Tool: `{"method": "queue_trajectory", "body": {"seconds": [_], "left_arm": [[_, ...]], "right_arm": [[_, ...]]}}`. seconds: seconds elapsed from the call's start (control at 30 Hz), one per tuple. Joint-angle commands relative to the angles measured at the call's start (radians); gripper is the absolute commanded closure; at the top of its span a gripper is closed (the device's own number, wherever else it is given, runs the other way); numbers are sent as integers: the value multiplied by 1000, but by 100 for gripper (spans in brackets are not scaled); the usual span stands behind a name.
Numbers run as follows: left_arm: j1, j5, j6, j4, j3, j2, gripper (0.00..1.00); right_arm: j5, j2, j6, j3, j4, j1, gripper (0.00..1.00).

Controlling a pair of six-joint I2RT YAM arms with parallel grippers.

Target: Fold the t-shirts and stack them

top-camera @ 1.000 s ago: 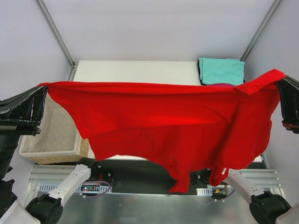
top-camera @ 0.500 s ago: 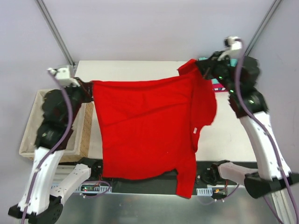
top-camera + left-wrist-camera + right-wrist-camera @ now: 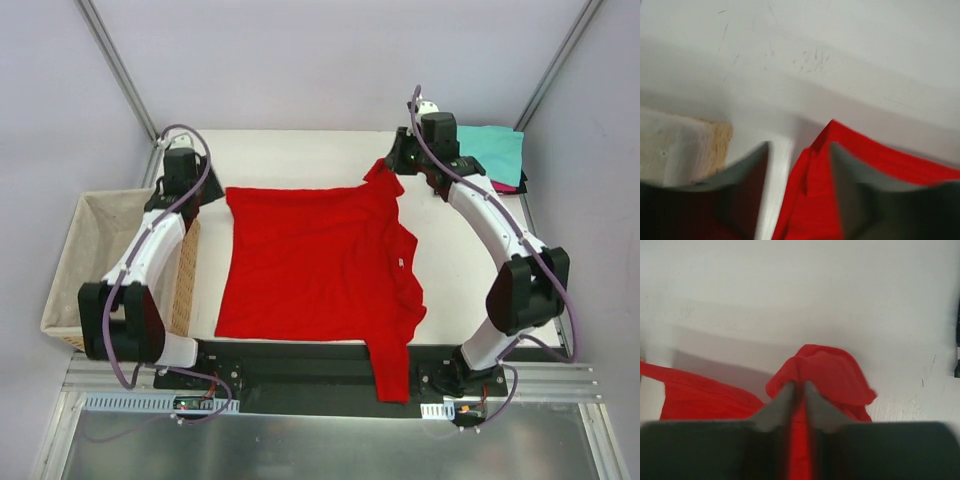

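The red t-shirt [image 3: 320,265] lies spread on the white table [image 3: 300,148], and one sleeve hangs over the near edge. My left gripper [image 3: 213,190] is at its far-left corner. In the left wrist view the left gripper [image 3: 800,150] is open, with the red corner [image 3: 865,165] lying loose between the fingers. My right gripper [image 3: 393,163] is at the far-right corner. There the right gripper [image 3: 799,386] is shut on a bunched fold of the red shirt [image 3: 830,370]. A folded teal shirt [image 3: 490,152] sits at the far right on a magenta one [image 3: 506,185].
A wicker basket [image 3: 80,260] with beige lining stands off the table's left edge; its rim [image 3: 720,140] shows beside my left fingers. Metal frame posts rise at both far corners. The arm bases sit along the near edge.
The shirt was stretched in the air between both grippers; both arms swung it forward and down, so it now lies flat on the table. The left gripper has opened.
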Motion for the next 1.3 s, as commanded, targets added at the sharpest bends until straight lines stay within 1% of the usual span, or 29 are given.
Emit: {"method": "queue_trajectory", "body": {"seconds": [0.0, 0.03, 0.07, 0.1, 0.13, 0.17, 0.2, 0.27, 0.3, 0.37, 0.4, 0.43, 0.47, 0.5, 0.53, 0.6, 0.63, 0.7, 0.73, 0.8, 0.83, 0.93, 1.17, 1.27], "left_arm": [[6, 83, 10, 20, 206, 141, 1], [6, 96, 10, -12, 239, 169, 1], [6, 97, 5, -59, 290, 189, 1], [6, 96, -3, -70, 298, 198, 1], [6, 117, -15, -69, 292, 188, 1], [5, 125, -47, -67, 266, 168, 1], [6, 127, -65, -60, 247, 122, 1], [5, 130, -117, -56, 199, 68, 1], [3, 130, -133, -56, 180, 7, 1], [5, 142, -171, -58, 122, -54, 1], [3, 169, -191, -58, 96, -120, 1], [2, 186, -232, -60, 38, -154, 1], [0, 202, -256, -60, 4, -186, 1], [-5, 222, -276, -61, -29, -243, 1], [-33, 244, -282, -72, -79, -265, 1], [-72, 225, -277, -145, -99, -292, 1], [-116, 219, -268, -206, -119, -291, 1], [-152, 217, -267, -263, -139, -277, 1], [-166, 222, -273, -292, -174, -274, 1], [-196, 222, -283, -308, -214, -266, 1], [-201, 225, -288, -310, -251, -263, 1], [-215, 228, -287, -329, -303, -233, 1], [-233, 225, -293, -351, -371, -182, 1], [-245, 220, -294, -349, -383, -170, 1]], "right_arm": [[52, 60, -29, 196, -27, -4, 43], [79, 69, -34, 238, -52, -1, 25], [95, 65, -41, 237, -60, 4, 3], [108, 54, -53, 223, -50, 7, 3], [148, 6, -57, 173, -36, 16, 3], [159, -19, -58, 146, -20, 19, 3], [170, -51, -60, 116, 15, 27, 3], [191, -131, -60, 56, 30, 45, 3], [199, -151, -58, 48, 11, 53, 3], [207, -196, -52, 43, -45, 77, 3], [208, -211, -47, 30, -84, 90, 3], [226, -234, -38, 4, -95, 123, 3], [239, -280, -34, -24, -103, 140, 3], [254, -309, -28, -99, -100, 163, 3], [288, -331, -18, -133, -99, 203, 3], [305, -366, 14, -208, -143, 243, 4], [331, -368, 41, -223, -166, 278, 3], [383, -356, 71, -263, -241, 318, 3], [432, -355, 74, -283, -255, 355, 3], [470, -378, 100, -325, -269, 380, 3], [464, -388, 112, -367, -264, 383, 3], [448, -403, 160, -411, -278, 383, 3], [454, -389, 215, -478, -307, 415, 3], [464, -348, 227, -475, -338, 427, 3]]}}
